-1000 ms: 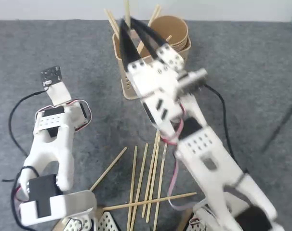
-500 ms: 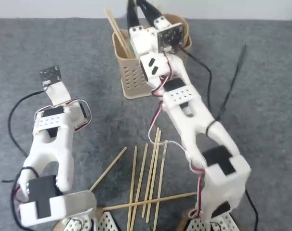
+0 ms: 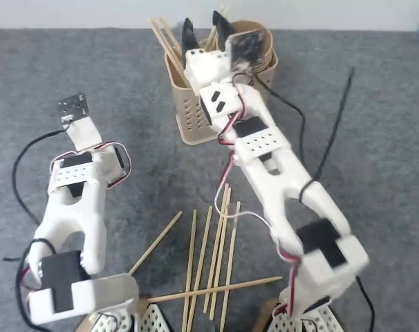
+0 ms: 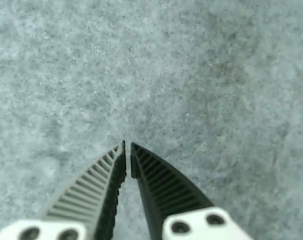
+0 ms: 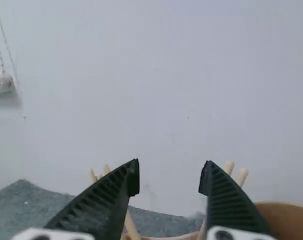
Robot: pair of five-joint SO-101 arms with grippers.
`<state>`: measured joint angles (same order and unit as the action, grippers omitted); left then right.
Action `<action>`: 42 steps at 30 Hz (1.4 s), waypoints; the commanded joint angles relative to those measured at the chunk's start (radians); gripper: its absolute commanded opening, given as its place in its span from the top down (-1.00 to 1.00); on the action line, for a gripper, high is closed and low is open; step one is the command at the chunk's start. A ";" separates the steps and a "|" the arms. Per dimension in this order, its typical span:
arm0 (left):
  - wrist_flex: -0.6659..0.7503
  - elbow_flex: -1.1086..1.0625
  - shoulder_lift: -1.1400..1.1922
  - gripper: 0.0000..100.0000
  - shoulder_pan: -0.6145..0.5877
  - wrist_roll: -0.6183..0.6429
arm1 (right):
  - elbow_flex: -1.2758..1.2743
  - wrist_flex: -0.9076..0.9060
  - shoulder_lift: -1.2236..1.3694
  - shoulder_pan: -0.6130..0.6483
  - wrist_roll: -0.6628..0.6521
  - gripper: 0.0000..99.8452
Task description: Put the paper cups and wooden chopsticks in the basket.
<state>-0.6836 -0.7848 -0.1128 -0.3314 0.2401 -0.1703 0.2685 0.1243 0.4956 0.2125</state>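
The right gripper (image 3: 204, 31) hangs over the basket (image 3: 196, 114) at the top middle of the high view, its fingers wide apart with nothing between them. The cups (image 3: 254, 48) sit stacked in the basket's right side and the stowed chopsticks (image 3: 164, 38) stand in its left side. The left gripper (image 4: 127, 146) has its fingers drawn almost together, a sliver of gap and nothing held, above bare mat (image 3: 375, 104); its arm lies along the left of the frame.

The loose chopsticks (image 3: 211, 252) lie on the mat at lower middle, between the two arm bases and just left of the right arm. Most lie side by side, long axes running up and down the frame with their tops leaning slightly right. One lies across them near the bottom edge and one slants off to the lower left.

The cups look done, so the pile is likely what is left. It lies well apart from the right gripper, straight down the frame from its fingers, so that arm would have to fold back toward its base and close across a stick's narrow width, left to right. The slanting stick lies nearest the left arm
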 commanded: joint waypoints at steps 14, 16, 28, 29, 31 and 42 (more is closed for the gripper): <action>0.025 0.033 -0.003 0.97 -0.006 0.000 | -0.133 -1.225 -0.757 0.041 0.365 0.77; 0.025 0.033 -0.003 0.97 -0.006 0.000 | -0.175 -1.291 -0.760 0.041 0.365 0.81; -0.034 0.027 -0.005 0.97 0.014 -0.094 | -0.723 -1.319 -0.760 0.079 0.238 0.82; -0.038 0.027 -0.005 0.97 0.021 -0.120 | -0.747 -1.316 -0.760 0.079 0.252 0.82; -0.040 0.027 -0.005 0.97 0.029 -0.149 | -0.789 -1.282 -0.760 0.079 0.281 0.82; -0.040 0.022 -0.005 0.97 0.031 -0.152 | -0.968 -1.001 -0.759 0.156 0.394 0.82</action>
<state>-0.7173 -0.7848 -0.1128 -0.3115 0.0990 -1.1462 -0.7748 -0.5938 0.6322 0.5900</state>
